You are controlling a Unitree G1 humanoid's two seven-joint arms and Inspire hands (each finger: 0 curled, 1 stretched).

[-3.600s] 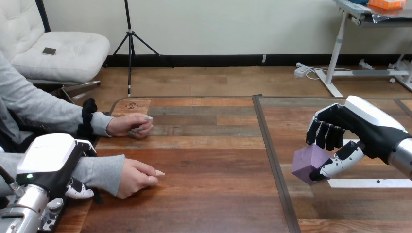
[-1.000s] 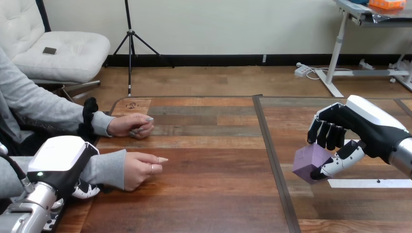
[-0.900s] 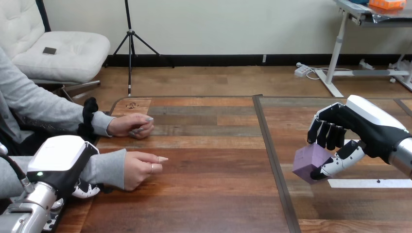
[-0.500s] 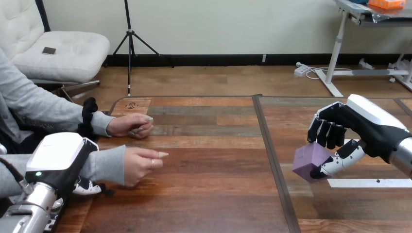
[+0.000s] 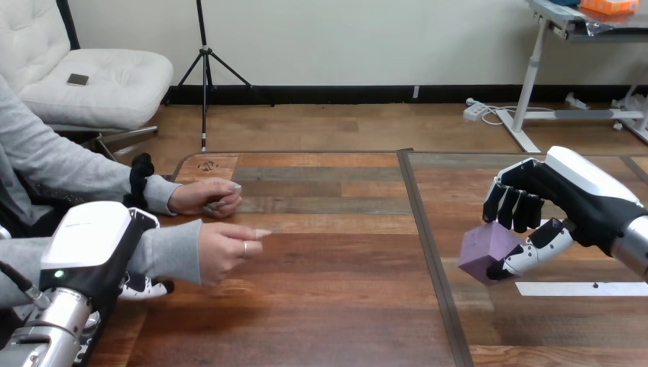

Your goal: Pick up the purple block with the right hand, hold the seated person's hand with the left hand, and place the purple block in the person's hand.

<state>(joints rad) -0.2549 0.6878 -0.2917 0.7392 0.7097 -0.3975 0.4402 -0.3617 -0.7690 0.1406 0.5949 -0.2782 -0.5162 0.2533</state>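
Table (image 5: 328, 306): R-hand (image 5: 573, 200) fingers (image 5: 513, 208) curl on purple block (image 5: 486, 246), L-hand (image 5: 92, 241) round forearm (image 5: 164, 248).

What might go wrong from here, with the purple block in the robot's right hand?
The person's hand nearer the robot is curled shut, not palm up, so the block may have nowhere to land. The purple block sits tilted in the right hand, pinched between thumb and fingers; it might slip on the way across the table. The left hand grips the person's forearm, not the hand, so the hand itself is free to move.
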